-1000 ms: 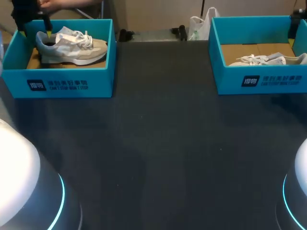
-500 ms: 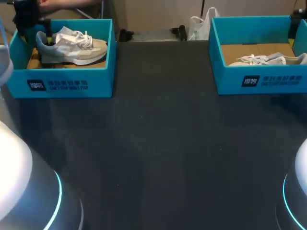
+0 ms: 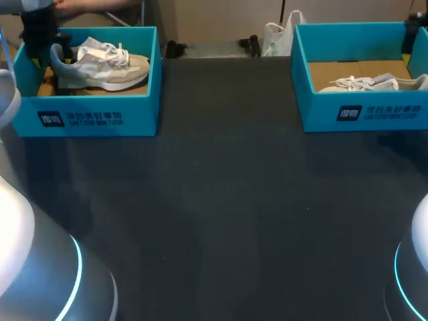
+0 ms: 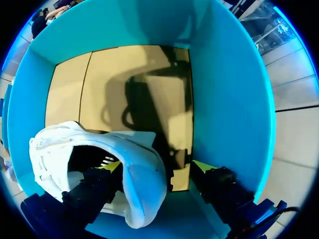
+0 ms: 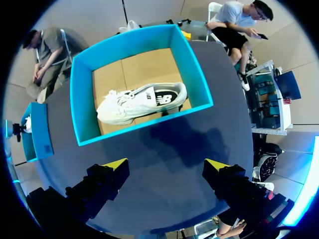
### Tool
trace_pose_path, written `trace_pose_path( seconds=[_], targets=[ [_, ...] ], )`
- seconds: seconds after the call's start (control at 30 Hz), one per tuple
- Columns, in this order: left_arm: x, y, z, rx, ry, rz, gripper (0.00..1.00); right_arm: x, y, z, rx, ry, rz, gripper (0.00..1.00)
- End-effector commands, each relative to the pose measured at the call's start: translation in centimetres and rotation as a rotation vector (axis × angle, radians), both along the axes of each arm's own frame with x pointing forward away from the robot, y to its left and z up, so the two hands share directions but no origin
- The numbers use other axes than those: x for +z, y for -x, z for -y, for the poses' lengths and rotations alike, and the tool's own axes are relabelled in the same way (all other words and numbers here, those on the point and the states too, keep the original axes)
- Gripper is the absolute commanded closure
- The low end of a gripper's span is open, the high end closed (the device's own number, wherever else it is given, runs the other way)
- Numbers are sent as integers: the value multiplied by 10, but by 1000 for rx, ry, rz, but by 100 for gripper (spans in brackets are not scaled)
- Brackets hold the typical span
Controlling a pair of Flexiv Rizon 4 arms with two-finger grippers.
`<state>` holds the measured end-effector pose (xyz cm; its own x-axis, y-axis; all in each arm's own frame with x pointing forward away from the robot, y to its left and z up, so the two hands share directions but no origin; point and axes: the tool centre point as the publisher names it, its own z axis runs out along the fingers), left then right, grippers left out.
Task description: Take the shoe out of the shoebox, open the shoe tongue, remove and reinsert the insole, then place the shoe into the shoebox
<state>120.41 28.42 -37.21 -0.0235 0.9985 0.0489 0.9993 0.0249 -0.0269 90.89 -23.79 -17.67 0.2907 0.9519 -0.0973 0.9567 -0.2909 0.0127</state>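
**Left gripper drops to the heel, grip not yet closed**

Left gripper (image 4: 158, 167) is down in the box now. A second ago it hung higher over the near end; across the last two head views it sinks and shifts towards the shoe's back, and more of the white left arm swings in at the table's left edge.

The white and grey lace-up trainer (image 3: 100, 63) has not budged. It sits upright on its sole in the turquoise cardboard shoebox (image 3: 93, 114) at the far left of the table, toe pointing towards the middle.

From the left wrist, the fingers stand wide and straddle the heel collar. One yellow tip is inside the shoe's mouth, and the other is outside with a strip of the box's brown floor showing between it and the heel. So it is lined up but holds nothing.

By my reading the task is at its very first step. The lift-out is about to start, and the jaws need to close on that heel wall before anything rises. The box wall is close beside the outer finger, so there is little room.

Further out, the right gripper (image 5: 166, 164) hangs wide and empty over the dark table (image 3: 227, 221), unmoved. It is short of a second turquoise box (image 5: 82, 99) holding another white trainer (image 5: 139, 102).
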Motion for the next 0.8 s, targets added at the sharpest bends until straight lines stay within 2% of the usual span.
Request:
trace_pose_path(
  seconds=[0.03, 0.1, 0.2, 0.27, 0.3, 0.47, 0.53, 0.57, 0.63, 0.8],
  targets=[
    [-11, -18, -4, 9, 17, -46, 13, 0, 1, 0, -1, 1, 1, 0],
    [-13, -18, -5, 10, 24, -51, 17, 0, 1, 0, -1, 1, 1, 0],
    [-15, -19, -5, 10, 27, -52, 18, 0, 1, 0, -1, 1, 1, 0],
    [-19, -20, -5, 13, 19, -51, 26, 0, 1, 0, -1, 1, 1, 0],
    [-20, -20, -5, 14, 19, -54, 36, 0, 1, 0, -1, 1, 1, 0],
    [-24, -22, -7, 16, 15, -60, 34, 0, 1, 0, -1, 1, 1, 0],
    [-25, -23, -8, 16, 13, -62, 38, 0, 1, 0, -1, 1, 1, 0],
    [-26, -23, -8, 17, 13, -64, 51, 0, 1, 0, -1, 1, 1, 0],
    [-25, -25, -9, 21, 14, -66, 100, 0, 1, 0, -1, 1, 1, 0],
    [-21, -24, -15, 19, 26, -72, 100, 0, 1, 0, -1, 1, 1, 0]
  ],
)
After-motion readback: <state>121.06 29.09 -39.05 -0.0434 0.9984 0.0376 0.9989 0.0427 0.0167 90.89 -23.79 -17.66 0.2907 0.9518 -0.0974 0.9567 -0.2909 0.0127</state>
